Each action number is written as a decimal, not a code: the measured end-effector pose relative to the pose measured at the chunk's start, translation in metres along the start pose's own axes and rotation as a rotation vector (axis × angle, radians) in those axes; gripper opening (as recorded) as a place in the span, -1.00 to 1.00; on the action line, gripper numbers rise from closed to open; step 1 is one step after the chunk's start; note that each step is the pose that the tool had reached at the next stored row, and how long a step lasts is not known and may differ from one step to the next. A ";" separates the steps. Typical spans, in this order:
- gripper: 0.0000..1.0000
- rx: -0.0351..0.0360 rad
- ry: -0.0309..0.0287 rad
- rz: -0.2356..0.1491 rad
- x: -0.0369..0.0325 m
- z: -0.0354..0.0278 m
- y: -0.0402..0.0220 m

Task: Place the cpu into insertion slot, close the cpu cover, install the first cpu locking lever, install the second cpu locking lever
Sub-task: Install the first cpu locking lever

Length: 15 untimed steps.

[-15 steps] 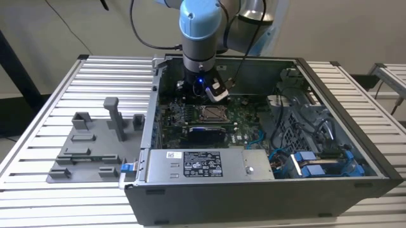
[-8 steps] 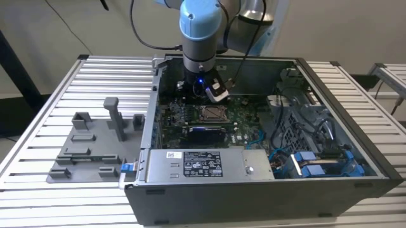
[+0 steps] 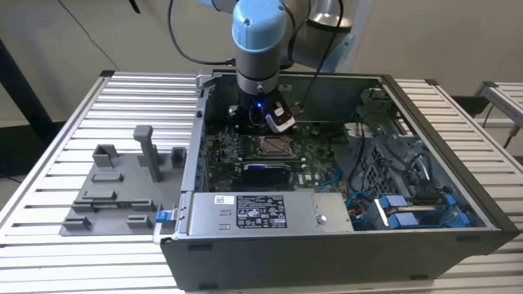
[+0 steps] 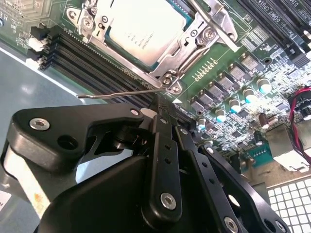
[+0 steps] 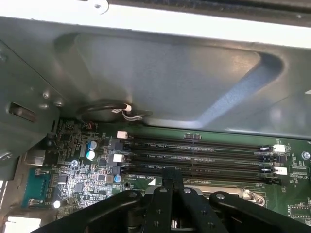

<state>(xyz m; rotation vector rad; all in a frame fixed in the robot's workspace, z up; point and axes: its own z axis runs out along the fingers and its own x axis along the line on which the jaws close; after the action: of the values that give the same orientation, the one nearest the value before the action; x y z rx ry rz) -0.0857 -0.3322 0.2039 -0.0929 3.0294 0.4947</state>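
The cpu (image 4: 141,29) lies in the insertion slot (image 4: 90,24) on the green board, its silvery top facing up. The silver cpu cover (image 4: 192,41) lies flat around it. A thin wire locking lever (image 4: 121,94) sticks out sideways from the socket's corner, standing free of the board. In the second wrist view my gripper (image 4: 162,103) is shut, its black fingertips right at this lever near the hinge; I cannot tell whether they touch it. In the exterior view the gripper (image 3: 280,122) hangs just behind the socket (image 3: 272,146). The first wrist view has the fingers (image 5: 172,177) together over the memory slots.
Black memory slots (image 5: 199,155) run beside the socket. The case's grey wall (image 5: 160,73) rises close behind. A grey power supply box (image 3: 261,211) sits in front, blue-tipped cables (image 3: 408,211) on the exterior view's right, and a grey fixture (image 3: 122,184) outside the case on its left.
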 end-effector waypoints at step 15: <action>-0.79 -0.0001 0.0000 0.000 -0.0100 0.0035 -0.0017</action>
<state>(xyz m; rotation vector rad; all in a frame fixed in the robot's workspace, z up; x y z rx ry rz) -0.0754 -0.3322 0.2008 -0.0928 3.0293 0.4948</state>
